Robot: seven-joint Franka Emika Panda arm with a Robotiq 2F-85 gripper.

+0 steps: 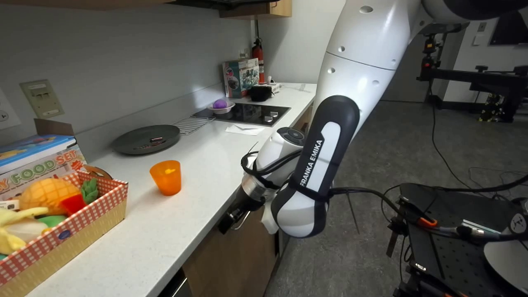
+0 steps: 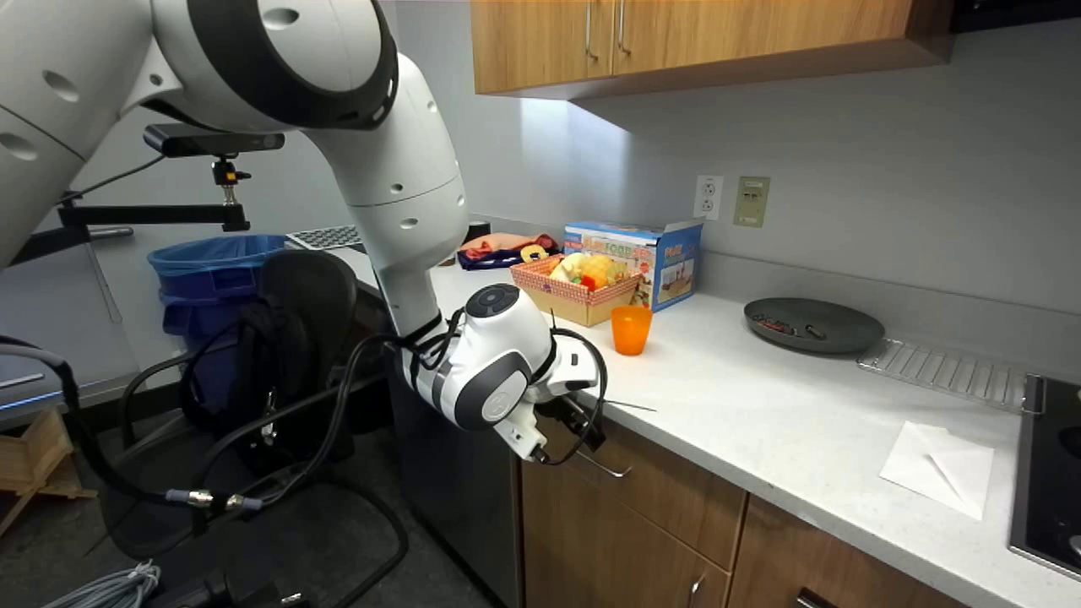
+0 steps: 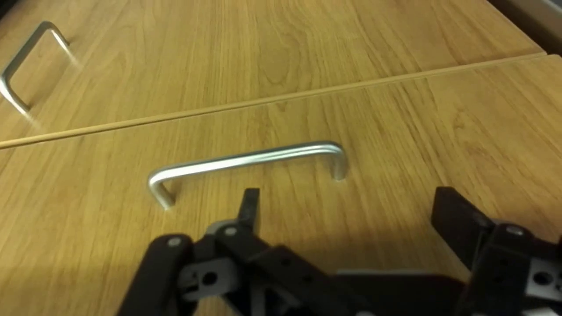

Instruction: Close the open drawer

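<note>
The drawer (image 2: 676,492) has a wood front under the counter and looks flush with the cabinet in an exterior view. Its white inside does not show. Its slim metal bar handle (image 3: 250,159) runs across the wrist view, and it also shows in both exterior views (image 1: 242,222) (image 2: 605,464). My gripper (image 3: 347,191) is open and empty in front of the drawer front. Its fingertips are near the handle, apart from each other, and do not hold it. In both exterior views the gripper (image 1: 231,218) (image 2: 583,422) is at the counter's front edge, partly hidden by the arm.
A cabinet door (image 3: 272,48) with its own handle (image 3: 26,55) adjoins the drawer. On the counter (image 2: 743,405) stand an orange cup (image 2: 631,329), a basket of toy food (image 2: 549,308), a dark pan (image 2: 836,325) and a wire rack (image 2: 946,371). Cables hang round the wrist.
</note>
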